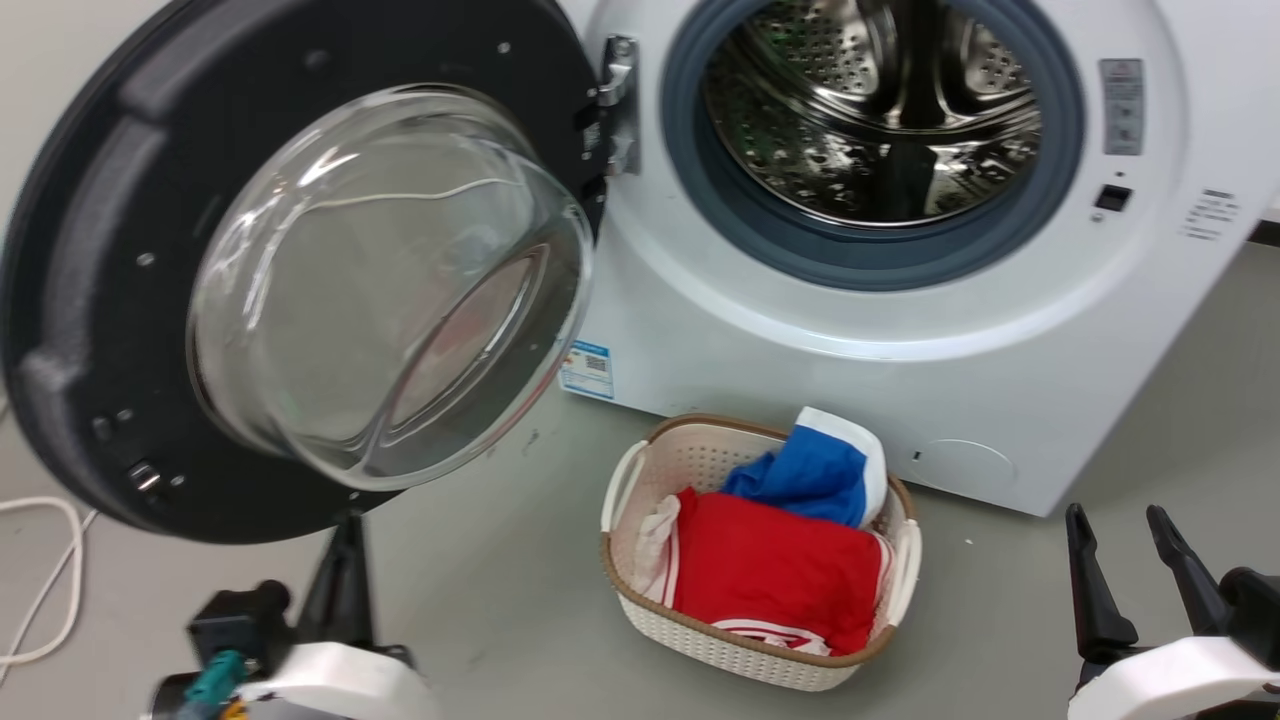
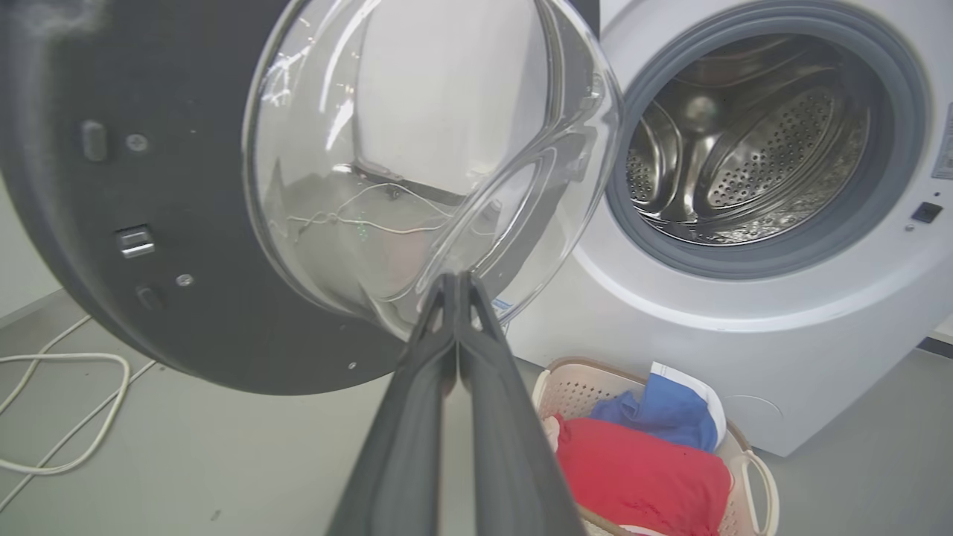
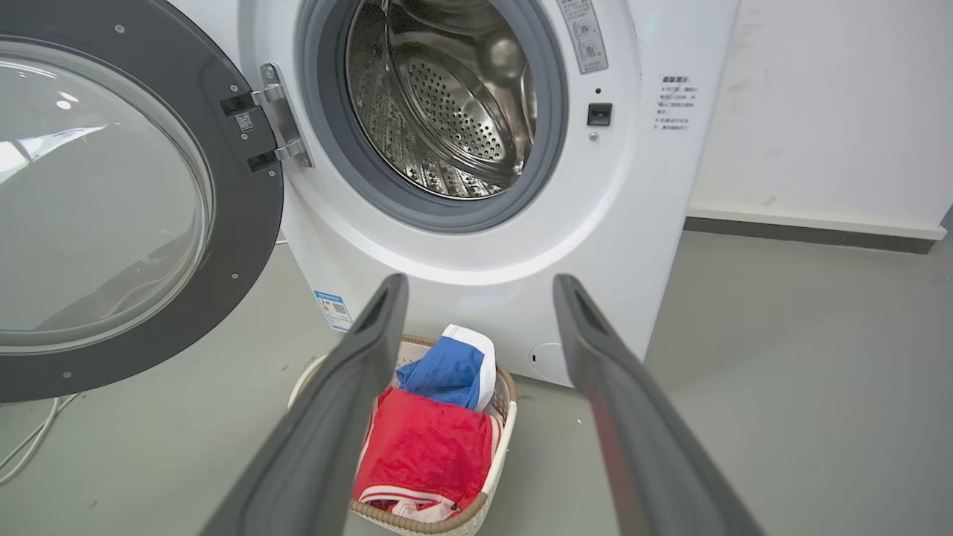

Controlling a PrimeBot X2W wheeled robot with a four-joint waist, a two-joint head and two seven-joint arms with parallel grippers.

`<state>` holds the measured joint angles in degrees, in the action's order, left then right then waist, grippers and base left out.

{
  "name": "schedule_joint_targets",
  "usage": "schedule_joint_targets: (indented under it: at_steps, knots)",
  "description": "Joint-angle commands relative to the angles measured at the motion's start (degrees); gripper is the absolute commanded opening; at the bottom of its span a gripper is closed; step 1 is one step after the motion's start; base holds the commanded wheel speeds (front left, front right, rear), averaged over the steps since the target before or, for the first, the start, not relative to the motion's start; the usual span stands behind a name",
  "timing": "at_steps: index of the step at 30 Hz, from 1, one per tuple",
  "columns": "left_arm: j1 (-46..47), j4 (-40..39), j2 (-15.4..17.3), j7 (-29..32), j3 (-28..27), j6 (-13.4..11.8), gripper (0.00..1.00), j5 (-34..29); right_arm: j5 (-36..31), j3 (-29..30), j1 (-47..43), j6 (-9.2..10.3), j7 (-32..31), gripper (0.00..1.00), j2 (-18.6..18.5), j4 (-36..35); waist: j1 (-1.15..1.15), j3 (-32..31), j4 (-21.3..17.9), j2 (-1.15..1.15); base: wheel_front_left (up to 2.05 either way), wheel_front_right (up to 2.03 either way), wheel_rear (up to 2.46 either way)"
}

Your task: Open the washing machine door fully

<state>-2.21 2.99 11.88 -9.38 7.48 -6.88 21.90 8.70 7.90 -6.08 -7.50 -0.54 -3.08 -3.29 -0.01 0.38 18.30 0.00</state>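
The washing machine door (image 1: 90, 300) hangs swung wide, left of the washing machine (image 1: 900, 400). The left wrist view shows the left claw (image 2: 456, 286) clenched empty, tips seemingly touching the glass bowl (image 2: 417, 149); from the head, they show in front of the door's lower rim. The right claw (image 3: 480, 286) is released, well apart.

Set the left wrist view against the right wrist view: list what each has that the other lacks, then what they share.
Left wrist view: the left tool, shut, tips by the lower edge of the glass bowl; a latch on the black rim.
Right wrist view: the right tool, open; the door hinge; the skirting board along the wall.
Both: the washing machine door swung open, the steel drum, the basket of clothes.
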Motion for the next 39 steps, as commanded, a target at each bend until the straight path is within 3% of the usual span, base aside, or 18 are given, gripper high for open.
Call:
schedule_joint_targets:
  at_steps: [1, 10, 24, 39]
  knots:
    - [0.09, -0.21, -0.69, 0.64, 0.94, 0.47, 1.0, 0.25, 0.21, 0.0, 0.26, 0.01, 0.23, 1.0, 0.11, -0.18, 0.01, -0.27, -1.41, 0.0, 0.0, 0.0, 0.0]
    - [3.78, 0.45, 0.1, 1.03, 4.85, 1.29, 1.0, -3.34, -1.24, -1.96, 1.15, 0.01, -0.41, 1.0, -0.38, -0.27, 0.01, -0.89, -7.59, 0.0, 0.0, 0.0, 0.0]
    - [5.21, 4.57, 0.56, -0.81, 7.09, -0.32, 1.0, -6.63, -1.01, -4.43, 2.61, 0.01, 0.01, 1.0, -3.0, 0.4, 0.01, -1.64, -18.83, 0.0, 0.0, 0.0, 0.0]
    - [4.83, 5.12, 1.38, -0.52, 7.21, -1.66, 1.0, -6.38, -1.23, -4.47, 2.55, 0.01, 0.9, 1.0, -2.6, 0.47, 0.01, -1.61, -19.41, 0.0, 0.0, 0.0, 0.0]
